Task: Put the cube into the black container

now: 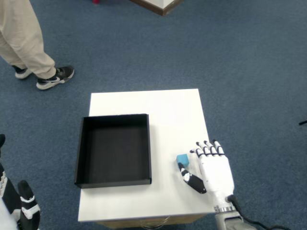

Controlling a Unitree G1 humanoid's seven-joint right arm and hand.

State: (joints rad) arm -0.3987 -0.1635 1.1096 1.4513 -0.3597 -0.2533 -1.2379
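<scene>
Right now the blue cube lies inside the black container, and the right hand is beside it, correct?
No. The head view shows the cube on the white table, right of the container, which is empty. The right hand is indeed beside the cube.
</scene>
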